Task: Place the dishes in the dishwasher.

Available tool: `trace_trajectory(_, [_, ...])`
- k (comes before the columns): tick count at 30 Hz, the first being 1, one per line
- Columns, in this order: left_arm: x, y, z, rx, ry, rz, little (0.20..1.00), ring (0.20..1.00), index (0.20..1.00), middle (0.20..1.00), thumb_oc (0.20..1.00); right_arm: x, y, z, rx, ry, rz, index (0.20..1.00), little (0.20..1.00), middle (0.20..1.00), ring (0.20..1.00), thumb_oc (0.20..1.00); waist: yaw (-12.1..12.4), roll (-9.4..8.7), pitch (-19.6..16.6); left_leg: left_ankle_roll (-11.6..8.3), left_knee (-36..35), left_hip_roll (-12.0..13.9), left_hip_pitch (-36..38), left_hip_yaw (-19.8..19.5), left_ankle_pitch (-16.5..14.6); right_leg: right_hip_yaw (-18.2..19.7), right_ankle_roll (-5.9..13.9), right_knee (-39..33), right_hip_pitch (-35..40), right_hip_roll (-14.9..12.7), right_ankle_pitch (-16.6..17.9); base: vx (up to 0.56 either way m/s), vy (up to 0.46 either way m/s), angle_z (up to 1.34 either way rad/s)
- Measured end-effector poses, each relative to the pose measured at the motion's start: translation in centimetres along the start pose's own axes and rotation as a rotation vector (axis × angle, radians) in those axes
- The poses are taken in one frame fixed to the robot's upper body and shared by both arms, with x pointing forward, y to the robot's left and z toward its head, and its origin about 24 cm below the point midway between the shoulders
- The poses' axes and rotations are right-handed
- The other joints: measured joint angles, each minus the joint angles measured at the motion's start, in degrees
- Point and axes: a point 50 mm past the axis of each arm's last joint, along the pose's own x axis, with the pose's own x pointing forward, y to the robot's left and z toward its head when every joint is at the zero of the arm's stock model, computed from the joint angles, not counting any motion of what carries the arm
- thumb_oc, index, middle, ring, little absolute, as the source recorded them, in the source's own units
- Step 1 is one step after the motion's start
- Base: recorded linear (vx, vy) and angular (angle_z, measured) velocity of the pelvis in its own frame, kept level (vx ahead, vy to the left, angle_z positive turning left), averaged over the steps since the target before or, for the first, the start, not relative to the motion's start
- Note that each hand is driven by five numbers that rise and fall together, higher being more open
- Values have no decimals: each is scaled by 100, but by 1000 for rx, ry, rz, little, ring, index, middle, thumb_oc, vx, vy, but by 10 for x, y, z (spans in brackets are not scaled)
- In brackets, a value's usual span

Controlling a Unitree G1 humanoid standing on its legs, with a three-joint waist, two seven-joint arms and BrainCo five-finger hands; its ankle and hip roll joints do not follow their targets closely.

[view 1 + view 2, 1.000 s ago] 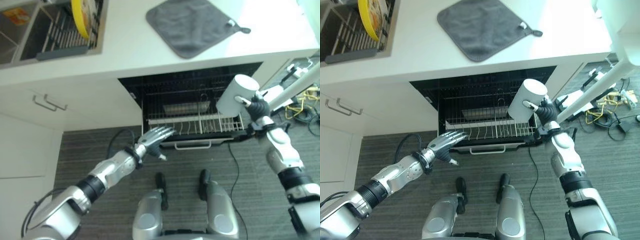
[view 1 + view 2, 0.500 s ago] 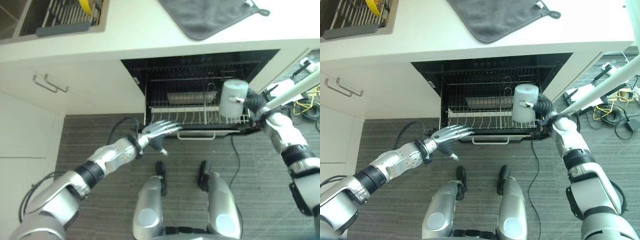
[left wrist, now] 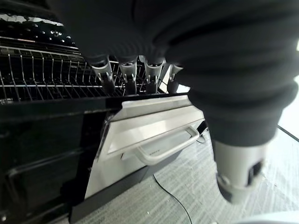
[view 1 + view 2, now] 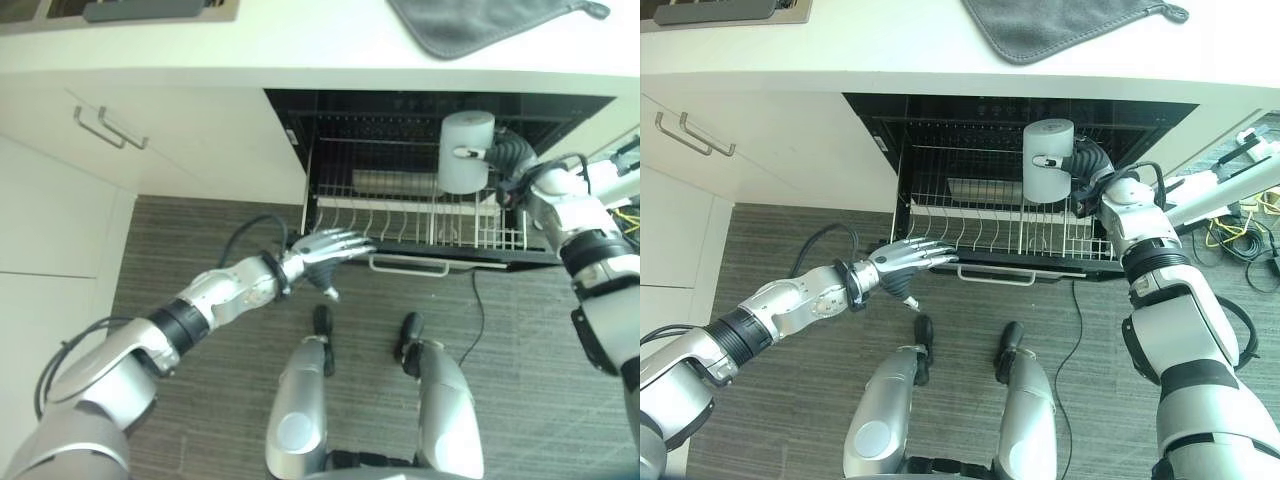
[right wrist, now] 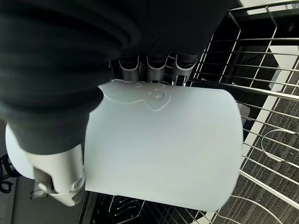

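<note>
Both hands up: right hand (image 4: 1090,165) fingers clenched on cup (image 4: 1047,160), left hand (image 4: 905,262) fingers straight.

1. White mug (image 4: 1048,160): smooth, matt, plastic-looking wall with faint moulded marks near the rim.
2. Dishwasher rack (image 4: 420,222): thin wire, pale coated finish, slightly shiny.
3. Dishwasher handle (image 3: 163,147): smooth, satin silver, on a brushed pale front panel.
4. Dishwasher interior (image 4: 940,125): dark, dull.
5. Grey cloth (image 4: 1065,25): soft, woven, matt.
6. Counter (image 4: 300,40): smooth, pale, faint sheen.
7. Cabinet doors (image 4: 60,210): flat, matt off-white, with slim metal pulls.
8. Floor (image 4: 790,260): grey, ribbed carpet-like texture, rough.
9. Right hand (image 5: 156,70) and left hand (image 4: 325,248): silver metallic fingers, dark ribbed rubbery covers.
</note>
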Motion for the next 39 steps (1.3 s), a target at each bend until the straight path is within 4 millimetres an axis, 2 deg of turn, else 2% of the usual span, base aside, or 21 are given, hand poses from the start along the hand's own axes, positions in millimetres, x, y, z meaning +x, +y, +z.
trace_trajectory(9, [1,3,1,13,-2,15,1000,1000,1000,1000,1000,2,-9,-1,17,46,-82,200,200,200,200,200,73,37,0,4,36,-5,-112,-9,-3,-1,2,1,-110,-15,-2,-2,2,0])
trace_trajectory(15, [2,5,5,10,-7,52,1000,1000,1000,1000,1000,0,-18,-15,35,108,-141,200,200,200,200,200,81,235,0,6,69,-10,-265,-3,-3,2,0,5,-261,-17,2,-2,4,-1])
trace_trajectory(20, [4,5,6,-29,7,95,1000,1000,1000,1000,1000,0,-19,-15,33,107,-185,200,200,200,200,200,71,269,-2,6,67,-5,-346,21,-2,18,-10,24,-370,-12,14,-9,14,-2])
trace_trajectory(33, [7,1,8,-30,46,134,1000,1000,1000,1000,1000,3,-8,-18,32,104,-200,200,200,200,200,200,-25,359,-11,14,62,-9,-450,49,-6,64,-4,1,-500,0,45,-5,3,-1])
trace_trajectory(39, [12,-2,15,-42,43,164,1000,1000,1000,1000,1000,5,5,-24,79,115,-181,200,200,200,200,200,-23,395,-11,28,57,-27,-456,69,-15,125,19,-14,-518,2,87,-14,7,-3])
